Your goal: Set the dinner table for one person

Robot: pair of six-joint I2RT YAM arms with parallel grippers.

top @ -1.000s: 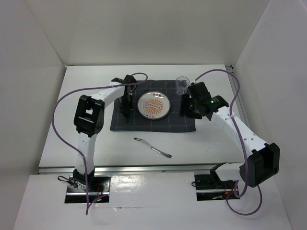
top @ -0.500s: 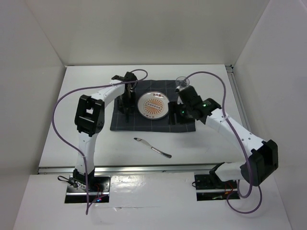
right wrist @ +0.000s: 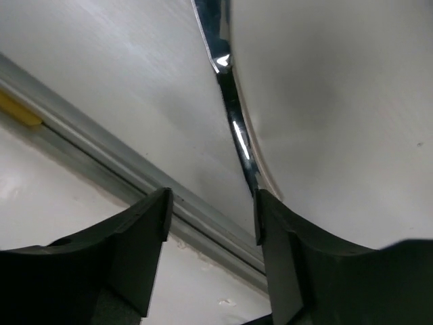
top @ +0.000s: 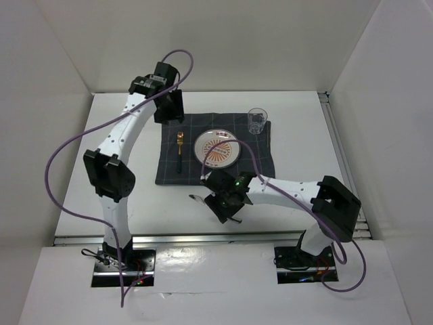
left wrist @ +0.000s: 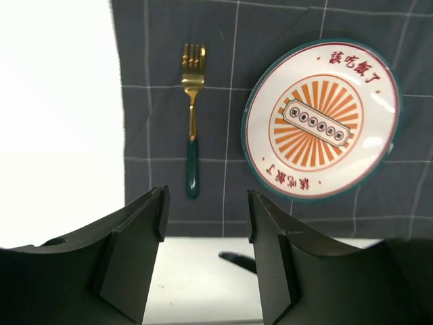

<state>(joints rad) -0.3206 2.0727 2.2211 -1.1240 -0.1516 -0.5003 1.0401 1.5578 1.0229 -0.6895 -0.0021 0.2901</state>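
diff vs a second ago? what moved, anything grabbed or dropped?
The left hand let go of the fork, which now lies on the cloth left of the plate, and pulled back to the far left. The right hand swung from beside the glass to the near side, open over the knife, not gripping it. Plate, glass, cloth and knife stayed put.

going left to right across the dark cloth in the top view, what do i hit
fork -> plate -> glass
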